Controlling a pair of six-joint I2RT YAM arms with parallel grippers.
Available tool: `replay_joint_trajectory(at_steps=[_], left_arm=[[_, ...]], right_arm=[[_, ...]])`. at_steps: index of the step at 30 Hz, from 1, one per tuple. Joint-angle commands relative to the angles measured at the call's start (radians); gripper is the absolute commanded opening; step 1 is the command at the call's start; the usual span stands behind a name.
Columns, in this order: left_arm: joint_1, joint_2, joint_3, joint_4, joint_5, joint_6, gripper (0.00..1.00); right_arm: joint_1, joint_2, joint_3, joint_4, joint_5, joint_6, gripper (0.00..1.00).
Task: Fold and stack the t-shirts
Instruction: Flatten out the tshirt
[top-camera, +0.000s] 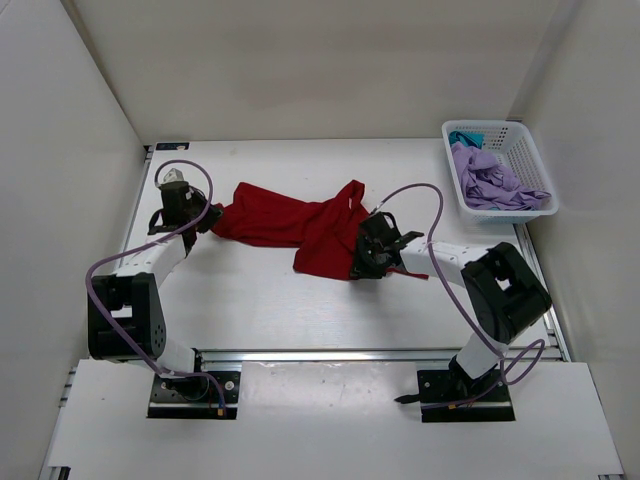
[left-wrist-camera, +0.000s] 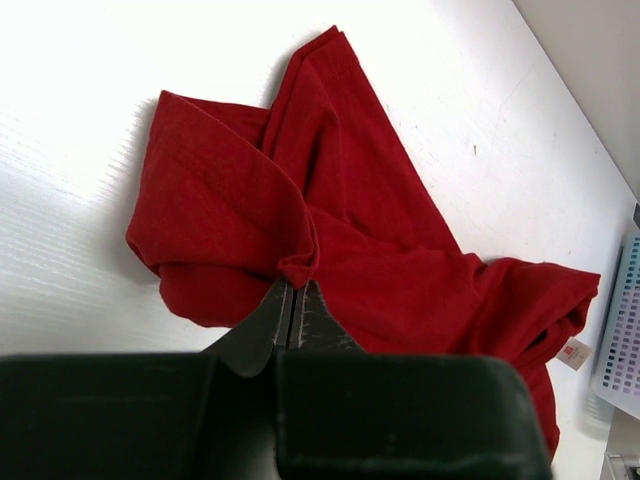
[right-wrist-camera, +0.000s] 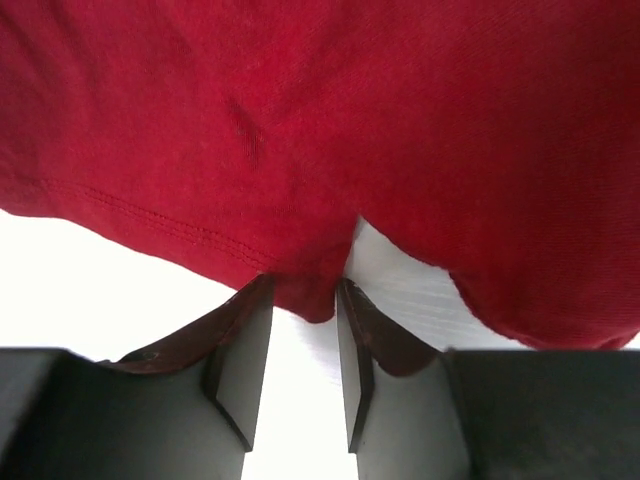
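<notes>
Basket (top-camera: 528, 142) at 2 o'clock holding purple shirt (top-camera: 495, 182) and teal shirt (top-camera: 463, 136), my left gripper (left-wrist-camera: 295, 286) clenching red shirt (top-camera: 290, 225), right gripper (right-wrist-camera: 300, 292) astride its hem, grip I cannot tell

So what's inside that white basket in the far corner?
A crumpled lavender t-shirt fills most of the basket, and a bit of a teal t-shirt shows at its far end. The rest of the teal one and the basket's bottom are covered by the lavender fabric.

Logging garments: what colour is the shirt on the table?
Dark red shirt; left wrist view shows it best.
</notes>
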Motion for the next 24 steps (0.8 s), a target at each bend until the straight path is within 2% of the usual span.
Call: replay_joint_trajectory(at_steps=[1,4,9,10,14,15,18,21,24], left_arm=[[-0.006,-0.049,-0.009,0.017,0.015,0.001,0.0],[-0.006,-0.049,-0.01,0.015,0.015,-0.002,0.0],[-0.003,-0.059,-0.019,0.02,0.023,-0.002,0.0],[-0.006,-0.062,-0.019,0.02,0.02,-0.001,0.0],[-0.017,-0.103,-0.015,0.0,0.027,0.01,0.0],[-0.056,-0.112,-0.009,0.001,0.027,0.021,0.0],[-0.078,-0.163,0.034,-0.078,0.093,0.048,0.0],[-0.078,-0.245,0.091,-0.158,0.145,0.077,0.0],[-0.054,-0.356,0.181,-0.235,0.162,0.102,0.0]], right_arm=[[-0.02,-0.009,-0.046,-0.005,0.069,0.015,0.32],[-0.017,-0.014,-0.046,-0.009,0.078,0.021,0.29],[-0.008,0.019,-0.013,-0.029,0.089,0.012,0.02],[-0.01,0.008,-0.016,-0.028,0.086,0.01,0.0],[0.009,-0.096,-0.023,-0.046,0.115,-0.019,0.01],[0.018,-0.159,-0.029,-0.076,0.14,-0.031,0.0],[0.023,-0.349,0.02,-0.19,0.177,-0.082,0.0],[0.006,-0.513,0.178,-0.335,0.254,-0.135,0.0],[0.003,-0.586,0.406,-0.492,0.344,-0.194,0.0]])
